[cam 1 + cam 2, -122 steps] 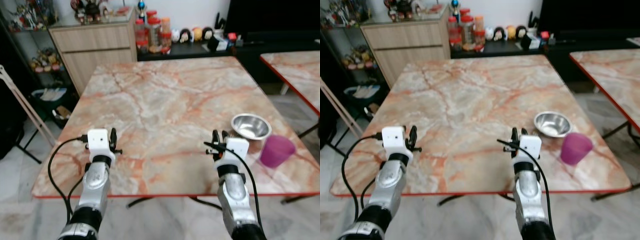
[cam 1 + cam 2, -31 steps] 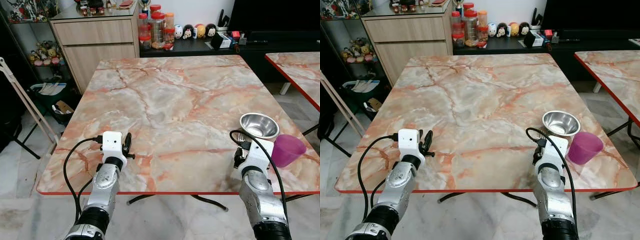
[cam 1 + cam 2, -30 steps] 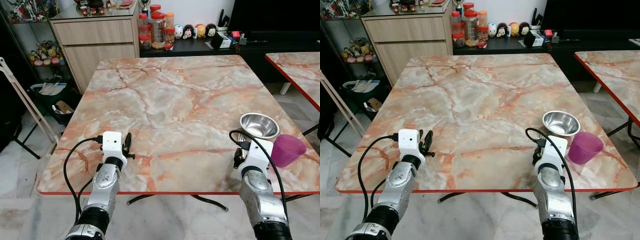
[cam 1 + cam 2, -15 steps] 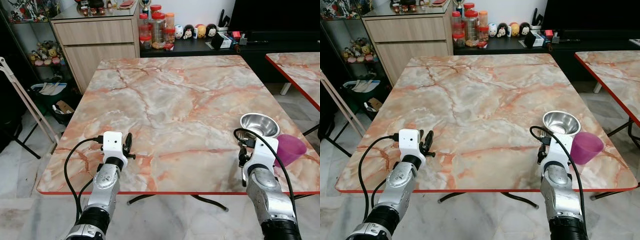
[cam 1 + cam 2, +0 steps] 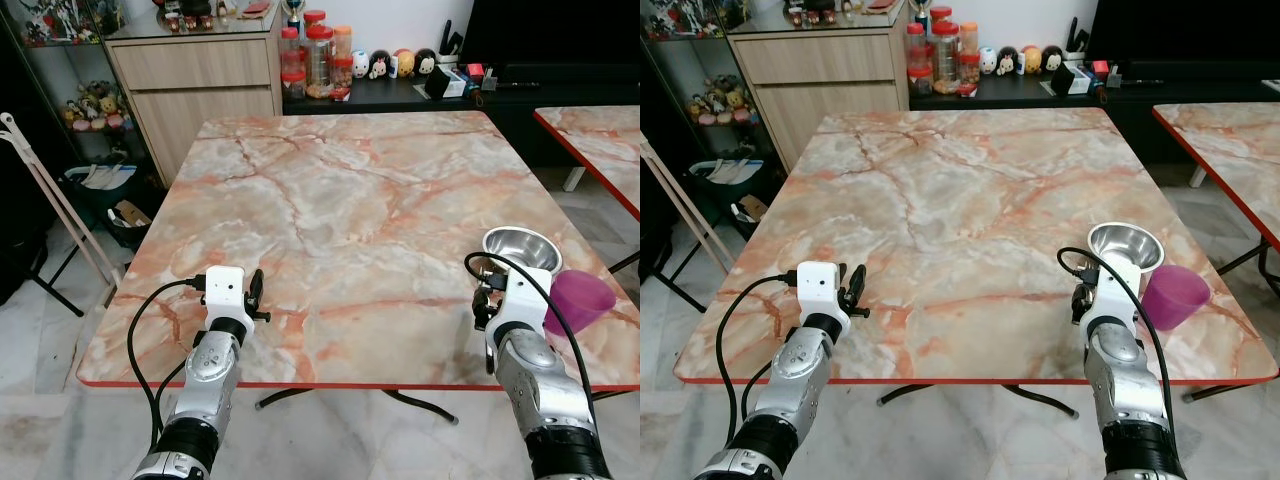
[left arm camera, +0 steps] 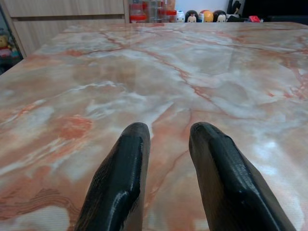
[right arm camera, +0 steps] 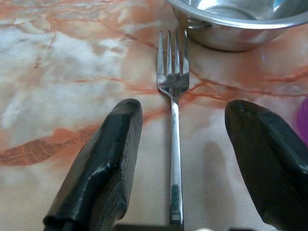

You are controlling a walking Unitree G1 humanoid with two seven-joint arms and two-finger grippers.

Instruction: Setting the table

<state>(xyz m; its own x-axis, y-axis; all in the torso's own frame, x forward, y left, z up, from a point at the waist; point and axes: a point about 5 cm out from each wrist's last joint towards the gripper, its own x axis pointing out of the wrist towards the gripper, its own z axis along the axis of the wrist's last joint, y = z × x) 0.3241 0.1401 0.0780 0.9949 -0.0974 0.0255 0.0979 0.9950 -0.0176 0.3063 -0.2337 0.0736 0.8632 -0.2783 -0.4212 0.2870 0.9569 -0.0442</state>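
Barely started, by the look of it: most of the bench (image 5: 330, 200) is bare marble with no place laid. Left hand (image 6: 166, 144) hovers low over the near left part, fingers narrowly apart, holding nothing. Plenty of open room across the middle and far side. Right hand (image 7: 185, 139) is spread wide, straddling the fork (image 7: 173, 120) lying flat, tines almost at the steel bowl (image 5: 520, 248). Purple cup (image 5: 578, 300) stands just beside the bowl, close to the right edge. All three items are crowded at the near right corner; a careless nudge could push the cup off.
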